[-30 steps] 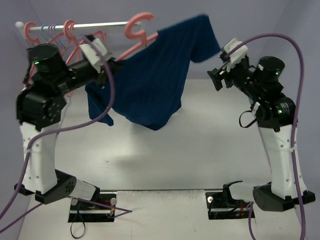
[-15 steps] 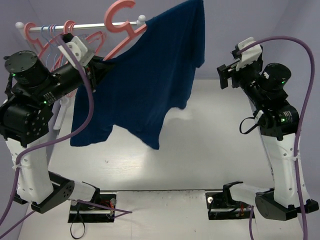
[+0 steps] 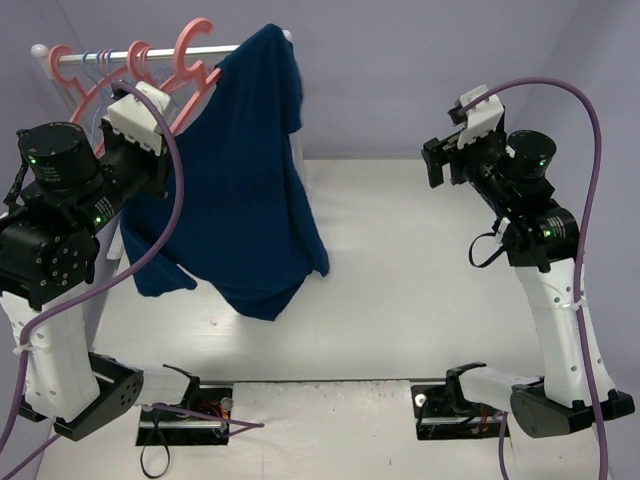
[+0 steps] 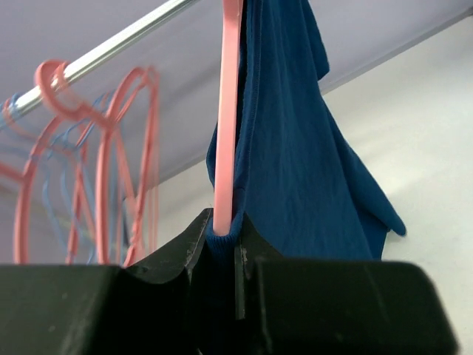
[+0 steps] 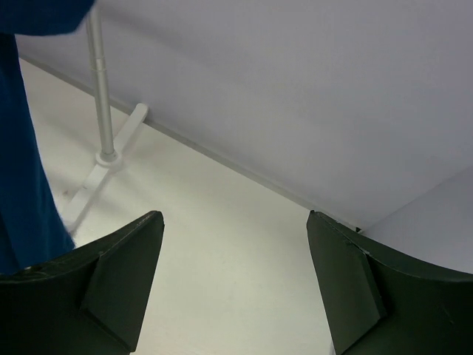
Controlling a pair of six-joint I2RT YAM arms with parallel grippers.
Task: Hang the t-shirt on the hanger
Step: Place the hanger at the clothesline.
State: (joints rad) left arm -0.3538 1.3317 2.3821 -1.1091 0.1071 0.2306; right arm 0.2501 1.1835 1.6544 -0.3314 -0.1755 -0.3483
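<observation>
The dark navy t-shirt point(image 3: 250, 180) hangs draped over a salmon-pink hanger point(image 3: 192, 40) up at the rail. I cannot tell whether the hook rests on the rail. My left gripper point(image 3: 152, 160) is shut on the hanger's sloping arm, at its end, and the shirt's shoulder. In the left wrist view, the hanger point(image 4: 228, 111) and the t-shirt point(image 4: 295, 163) rise out of the shut left gripper point(image 4: 224, 231). My right gripper point(image 3: 435, 165) hangs open and holds nothing, well to the right of the shirt. The right wrist view shows the right gripper point(image 5: 235, 251) over bare table, with the t-shirt point(image 5: 22, 163) at the left edge.
A metal rail point(image 3: 160, 48) carries more pink hangers point(image 3: 140, 60) and thin light-blue hangers point(image 3: 95, 62) at its left end. Its upright post point(image 5: 100, 89) and foot point(image 5: 111, 159) stand on the white table point(image 3: 400, 280). A grey wall lies behind.
My left arm has swung the hanger and t-shirt leftward to the rail, and the shirt now hangs straight down. The right gripper has opened a little wider and stays apart from the shirt.
</observation>
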